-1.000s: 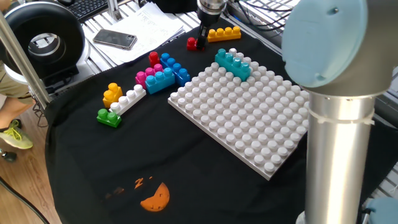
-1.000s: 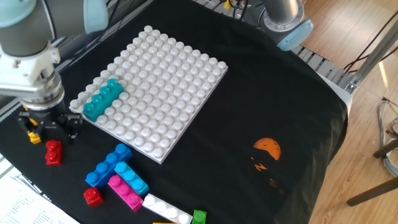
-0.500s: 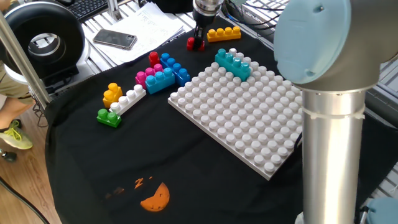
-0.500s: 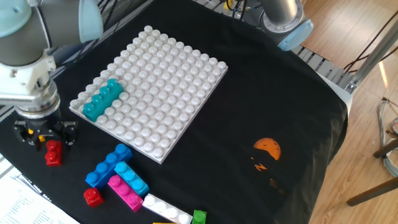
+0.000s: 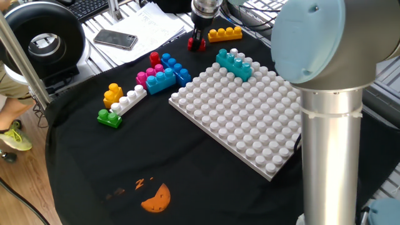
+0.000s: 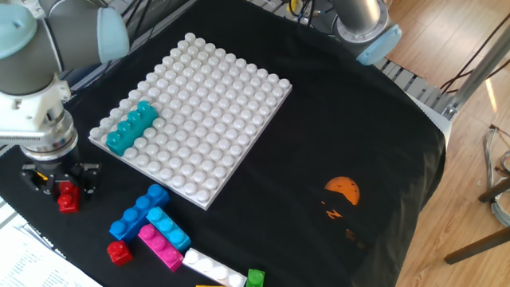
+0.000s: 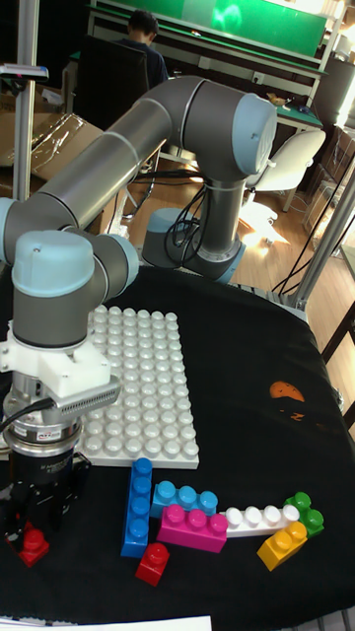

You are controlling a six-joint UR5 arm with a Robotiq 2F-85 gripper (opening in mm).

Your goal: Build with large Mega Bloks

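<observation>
A small red Mega Blok [image 6: 68, 198] lies on the black cloth near the table edge. My gripper [image 6: 61, 182] hangs open right over it, one finger on either side, nothing held. The same red brick [image 5: 197, 45] shows under the gripper [image 5: 197, 41] beside a yellow brick [image 5: 225, 34]. A teal brick [image 5: 234, 62] sits on a corner of the white baseplate [image 5: 250, 125]. In the tall fixed view, the red brick [image 7: 34, 544] peeks out below the gripper [image 7: 32, 521].
A loose cluster lies beside the baseplate: blue brick [image 5: 176, 67], light blue brick [image 5: 161, 80], pink brick [image 5: 146, 76], small red brick [image 5: 154, 59], white brick [image 5: 132, 99], green brick [image 5: 109, 117], yellow-orange brick [image 5: 113, 94]. A phone [image 5: 115, 39] and papers lie beyond the cloth.
My gripper has shifted sideways away from the yellow brick and now stands over the small red brick, still open. The bricks have not moved.
</observation>
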